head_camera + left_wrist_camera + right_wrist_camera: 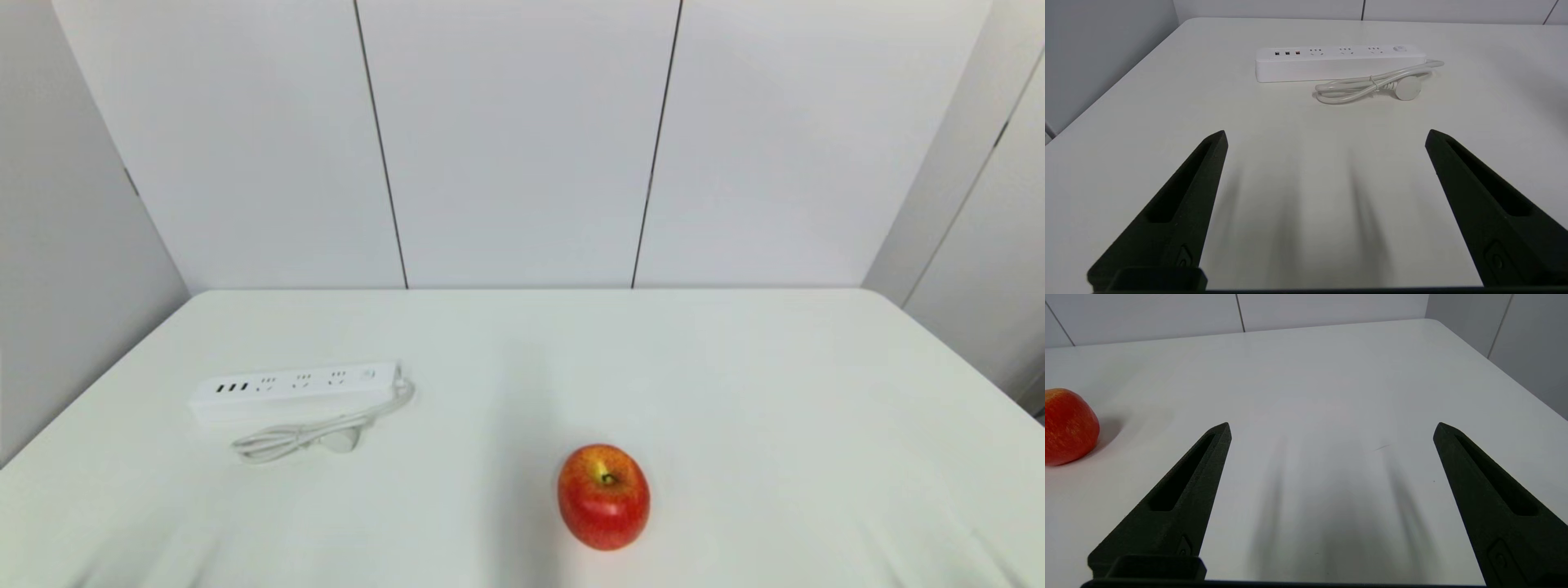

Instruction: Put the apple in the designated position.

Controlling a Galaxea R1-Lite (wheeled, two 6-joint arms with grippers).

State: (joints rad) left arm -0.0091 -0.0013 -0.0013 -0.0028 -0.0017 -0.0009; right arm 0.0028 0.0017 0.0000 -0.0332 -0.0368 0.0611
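- Apple (604, 496) low in the head frame, just right of centre, upright on the white table (735, 367), stem and yellow-orange blush facing up; touched by nothing.
- Same apple cut by the left edge of the right wrist frame, off to the side of the line between that arm's fingers, not between them.
- Right gripper (1332, 429) low over bare tabletop, fingers spread wide, nothing held; absent from the head frame, so presumably parked near the table's near edge.
- Left gripper (1326, 136) likewise spread wide and empty, absent from the head frame; white power strip (1339, 62) with bundled cord and plug (1408, 87) ahead of it in the upper middle of the left wrist frame.
- Power strip in the left middle of the head frame, well apart from the apple.
- Designated position: no outline or marker visible anywhere on the table; cannot tell which bare patch.
- Step in hand, as judged: pre-reach; pick not yet begun.
- Next move, as judged: right arm nearer, so swing toward the apple, straddle it at its widest part, close gently on the glossy round skin; risk of rolling if nudged off-centre.
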